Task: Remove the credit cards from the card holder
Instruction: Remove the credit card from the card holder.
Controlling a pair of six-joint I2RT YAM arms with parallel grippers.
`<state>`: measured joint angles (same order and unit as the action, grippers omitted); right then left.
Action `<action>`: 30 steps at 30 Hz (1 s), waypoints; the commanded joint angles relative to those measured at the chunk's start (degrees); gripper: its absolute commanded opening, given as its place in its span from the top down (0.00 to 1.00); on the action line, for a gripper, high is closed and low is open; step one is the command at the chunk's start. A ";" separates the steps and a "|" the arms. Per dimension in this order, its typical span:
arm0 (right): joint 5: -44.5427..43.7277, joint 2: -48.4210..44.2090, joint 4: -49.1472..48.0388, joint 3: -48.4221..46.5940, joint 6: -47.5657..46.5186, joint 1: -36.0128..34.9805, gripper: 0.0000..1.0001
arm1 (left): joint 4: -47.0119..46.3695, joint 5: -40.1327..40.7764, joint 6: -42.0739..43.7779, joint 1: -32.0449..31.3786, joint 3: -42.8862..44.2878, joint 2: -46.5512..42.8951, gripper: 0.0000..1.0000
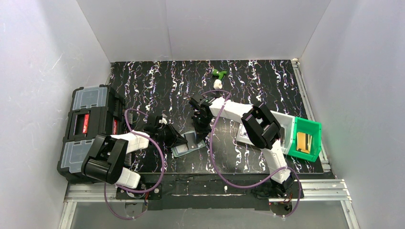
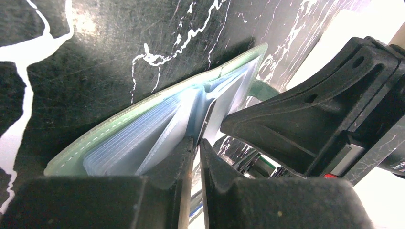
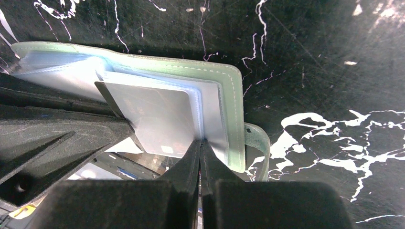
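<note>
On the black, white-veined tabletop (image 1: 157, 86), a boxy black toolbox (image 1: 90, 126) with clear lid compartments stands at the far left. Just right of it, the left gripper (image 2: 196, 142) reaches down low over the surface. Its matte black fingers are drawn almost together with only a thin slit between them, and they seem to pinch a corner of a credit card (image 3: 153, 119). The card is a thin, smooth, grey rectangle with rounded corners. It lies partly outside the card holder (image 1: 191, 143), overlapping the holder's inner leaves. The holder rests open and flat near the table's front centre, between the two grippers. It has a soft grey-green cover with a stitched border, and a fan of glossy translucent sleeves (image 2: 138, 138) is stacked inside. A small curved strap tab (image 3: 258, 143) sticks out from its right edge. The right gripper (image 3: 200, 145) comes in from the far side, and its tapered black fingertips are pressed fully together on the lower edge of a sleeve, just beside the card. Farther right, well apart from the holder, a flat white tray (image 1: 286, 125) lies partly under the right arm. A bright green plastic bin (image 1: 313, 129) stands against its right side.
</note>
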<state>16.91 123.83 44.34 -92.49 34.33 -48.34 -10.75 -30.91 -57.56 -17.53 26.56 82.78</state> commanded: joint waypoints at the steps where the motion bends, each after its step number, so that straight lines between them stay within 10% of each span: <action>1: -2.35 3.68 -0.21 -0.07 -0.28 -0.53 0.99 | -0.65 -0.96 -0.42 0.66 -1.50 -1.40 0.92; 30: -2.78 4.30 0.75 -0.77 -0.15 -0.57 0.99 | 17.03 4.57 10.56 3.03 4.32 -5.69 1.00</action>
<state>17.33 124.51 44.95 -93.34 34.53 -48.38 0.13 -28.67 -50.27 -15.60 29.47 78.86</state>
